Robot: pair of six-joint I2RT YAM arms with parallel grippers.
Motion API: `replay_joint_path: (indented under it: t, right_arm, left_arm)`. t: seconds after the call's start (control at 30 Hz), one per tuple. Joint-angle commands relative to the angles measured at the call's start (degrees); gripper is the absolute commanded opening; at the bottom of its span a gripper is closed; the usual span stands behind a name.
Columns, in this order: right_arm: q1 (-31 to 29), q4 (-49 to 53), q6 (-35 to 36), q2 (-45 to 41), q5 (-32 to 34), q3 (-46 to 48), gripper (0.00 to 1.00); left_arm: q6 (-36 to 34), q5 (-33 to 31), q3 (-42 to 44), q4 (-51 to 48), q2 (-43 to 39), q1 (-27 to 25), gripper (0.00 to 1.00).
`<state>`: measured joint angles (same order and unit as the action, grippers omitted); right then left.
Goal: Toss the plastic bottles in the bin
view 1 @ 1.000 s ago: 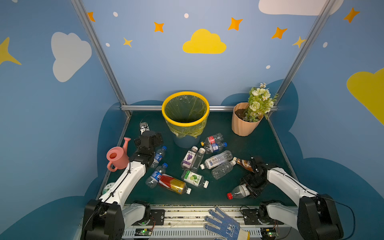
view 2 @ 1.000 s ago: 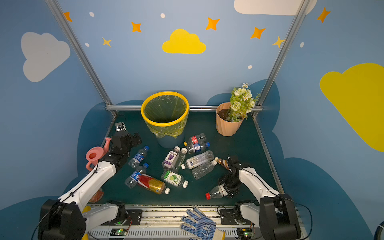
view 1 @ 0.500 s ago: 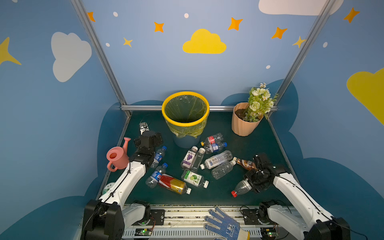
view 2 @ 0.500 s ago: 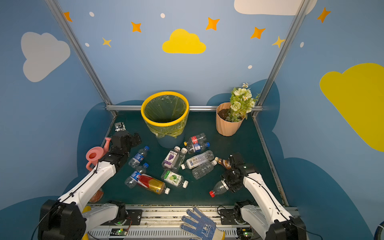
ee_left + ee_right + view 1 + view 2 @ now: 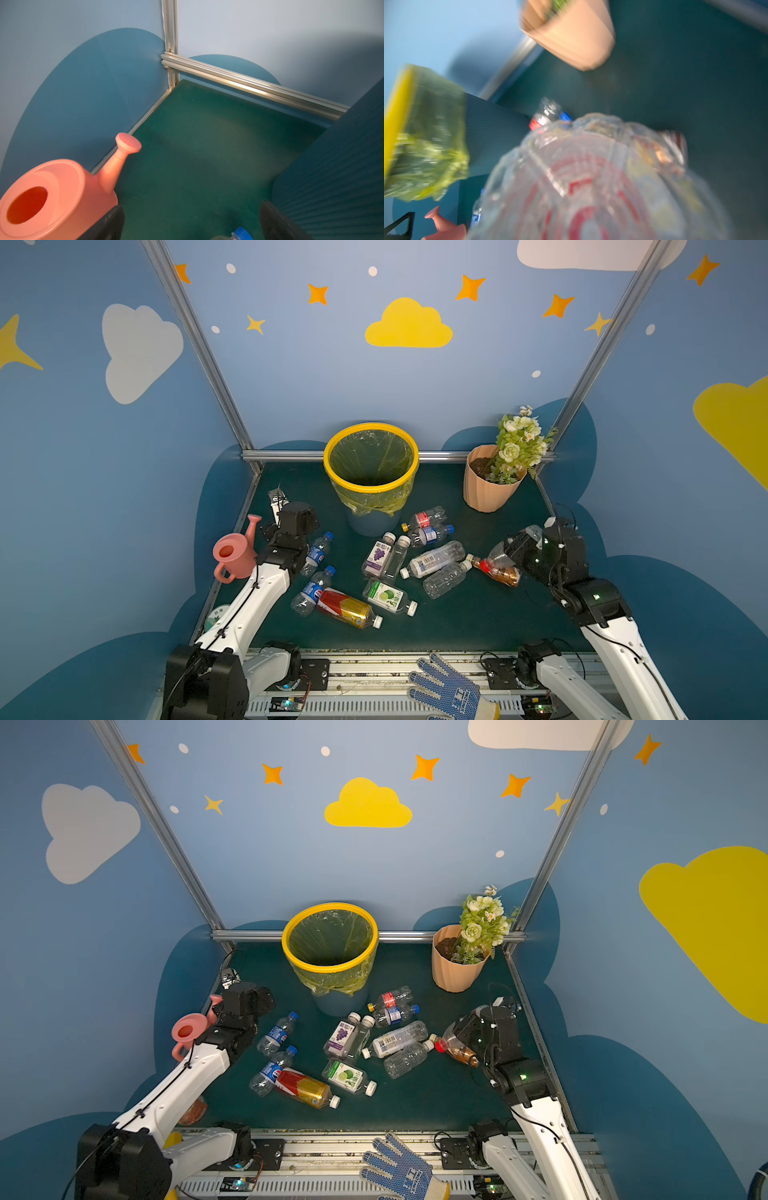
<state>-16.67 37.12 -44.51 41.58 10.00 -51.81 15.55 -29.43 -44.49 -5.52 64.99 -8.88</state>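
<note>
**Right fingers clasp one bottle; the bin lies ahead and to their left**

The right gripper (image 5: 512, 548) is pinched on a clear red-capped bottle (image 5: 498, 552). Crumpled plastic hides most of the fingers in both top views, but the bottle sits in their clasp and appears to hang above the table (image 5: 457, 626). The right wrist view is blurred and filled with that same bottle, so the exact contact cannot be read there. The bottle's long axis slants down from the fingers, cap end lowest; under the cap lies an amber bottle (image 5: 503, 576), seemingly apart from the fingers.

The bin (image 5: 371, 488) stands ahead of these fingers and off to their left, well apart, its mouth open upward with no bottle visible inside. The flower pot (image 5: 486, 495) stands nearly straight ahead of them, to the right of the line to the bin. The coming move, as I judge it, is a carry forward and left, high enough to clear the yellow rim, then a release over the mouth.

The left gripper (image 5: 190, 217) is spread wide and holds nothing. The watering can (image 5: 54, 195) is just beside one finger; the cap of a blue-capped bottle (image 5: 241, 232) shows between the fingers; the bin's ribbed wall is just past the other finger. This arm is nearer the bin, yet empty; the loose bottles (image 5: 434, 561) lie between the two grippers.
</note>
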Motion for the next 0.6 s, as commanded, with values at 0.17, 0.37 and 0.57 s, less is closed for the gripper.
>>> replay_joint_path:
  t: [0.17, 0.37, 0.57]
  right_arm:
    - [-0.11, -30.52, 21.62, 12.88, -8.66, -15.16, 0.62]
    - [-0.11, -44.29, 22.58, 24.04, -19.91, -27.19, 0.62]
    - [-2.08, -52.39, 17.5, 34.84, -28.76, -37.13, 0.61]
  left_arm:
    - [5.7, -0.81, -2.64, -9.26, -1.18, 2.07, 1.0]
    - [7.44, -0.21, -2.58, -14.1, -3.11, 3.12, 1.0]
    - [9.14, 0.75, -1.3, -16.76, -5.29, 3.7, 1.0]
